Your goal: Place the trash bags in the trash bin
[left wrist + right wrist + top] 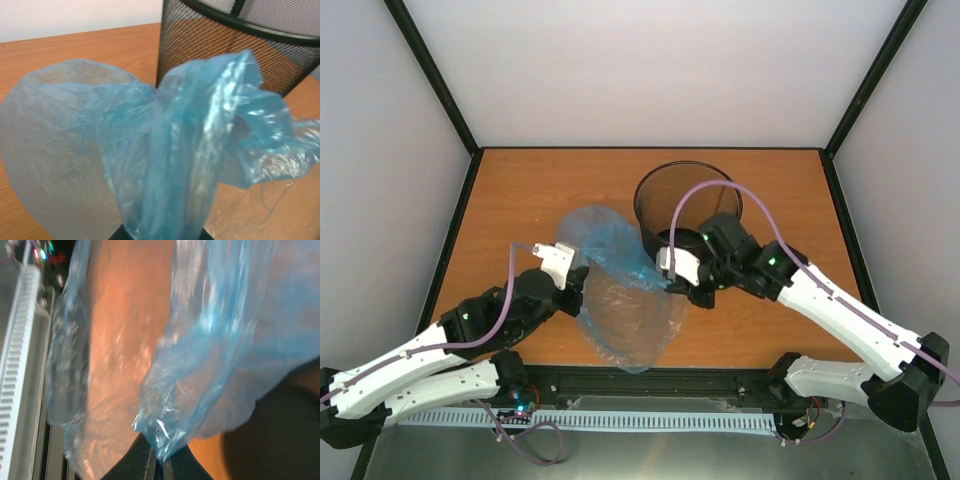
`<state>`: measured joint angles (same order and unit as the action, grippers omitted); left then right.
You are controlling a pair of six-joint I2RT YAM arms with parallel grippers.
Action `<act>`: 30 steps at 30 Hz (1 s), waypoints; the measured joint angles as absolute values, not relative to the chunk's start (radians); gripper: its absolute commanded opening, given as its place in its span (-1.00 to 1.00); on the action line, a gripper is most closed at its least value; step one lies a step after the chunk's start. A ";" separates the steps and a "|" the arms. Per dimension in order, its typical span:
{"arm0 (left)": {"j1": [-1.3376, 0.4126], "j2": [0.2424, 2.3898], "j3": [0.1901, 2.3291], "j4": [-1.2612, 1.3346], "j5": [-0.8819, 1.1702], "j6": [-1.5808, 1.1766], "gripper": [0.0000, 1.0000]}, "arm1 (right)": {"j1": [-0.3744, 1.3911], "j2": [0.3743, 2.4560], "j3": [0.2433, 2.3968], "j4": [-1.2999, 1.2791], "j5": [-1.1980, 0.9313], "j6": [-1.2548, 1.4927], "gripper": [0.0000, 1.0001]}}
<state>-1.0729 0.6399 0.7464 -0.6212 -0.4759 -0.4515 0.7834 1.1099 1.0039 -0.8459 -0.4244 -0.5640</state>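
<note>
One wooden table [520, 190] is seen filling the middle of the top view. Two arms are reached in over it, the left arm [410, 358] from the lower left and the right arm [840, 305] from the lower right. One trash bag [625, 310], light blue and see-through, is spread wrinkled across the lower centre of the board. Its upper part is lifted and bunched between the arms, and the whole of it lies outside the bin. One trash bin [658, 205], black mesh, is stood upright right of centre in the upper half, just beside the bag's raised blue fold. Two grippers are counted. The left gripper [580, 275] is pressed together on the bag's left edge. In its wrist view a twisted rope of film is seen rising from the bottom centre, the bin's wall behind it. The right gripper [157, 466] is pinched tight on a corner of the bag at the bottom of its wrist view.
</note>
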 measured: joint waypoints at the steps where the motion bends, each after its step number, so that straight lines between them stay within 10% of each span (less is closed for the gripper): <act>1: -1.073 0.646 0.762 -0.632 -0.457 -0.446 -0.99 | 0.783 1.125 1.055 -0.849 -0.444 -0.562 -0.94; 18: -1.073 0.851 1.369 -0.719 -0.417 -0.236 -0.99 | 0.783 1.380 1.718 -0.945 -0.601 -0.530 -0.94; 30: -1.073 1.091 1.767 -0.757 -0.395 -0.196 -0.99 | 0.785 1.343 1.943 -0.856 -0.275 -0.396 -0.94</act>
